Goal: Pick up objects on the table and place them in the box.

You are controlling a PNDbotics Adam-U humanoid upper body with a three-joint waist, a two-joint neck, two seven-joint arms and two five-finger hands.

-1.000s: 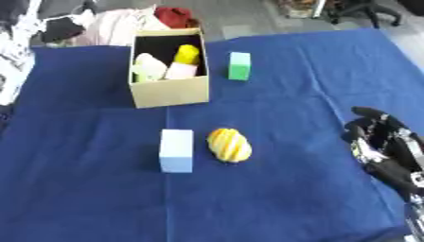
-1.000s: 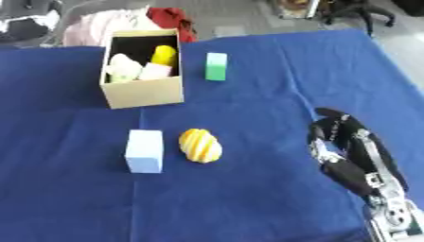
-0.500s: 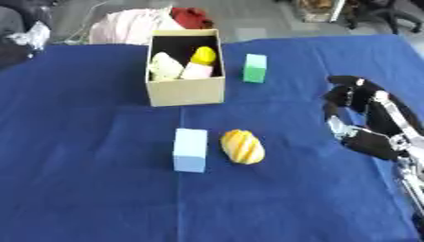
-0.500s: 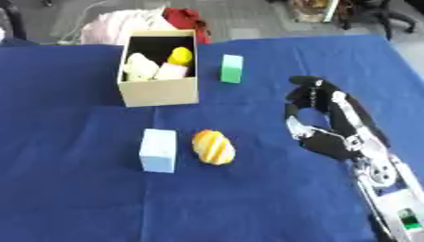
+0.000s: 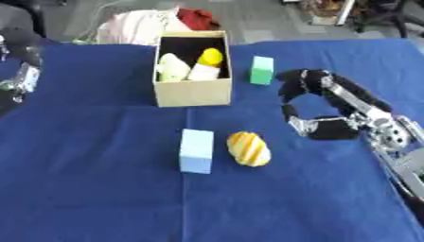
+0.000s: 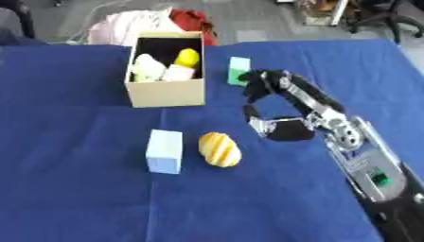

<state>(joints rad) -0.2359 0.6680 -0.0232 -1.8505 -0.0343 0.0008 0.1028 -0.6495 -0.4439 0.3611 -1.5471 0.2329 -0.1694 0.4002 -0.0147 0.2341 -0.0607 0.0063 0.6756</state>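
Our right hand (image 5: pixel 319 111) hovers with fingers curved but grasping nothing, just right of the striped yellow object (image 5: pixel 248 148) on the blue table (image 5: pixel 99 189). We should lower over it, then carry it to the box (image 5: pixel 193 90).

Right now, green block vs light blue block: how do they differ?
The green block is smaller and stands beside the box, on its right; the light blue block is bigger and lies nearer, next to the yellow striped thing. The green one is closer to the right robot hand. Both rest on the table, untouched.
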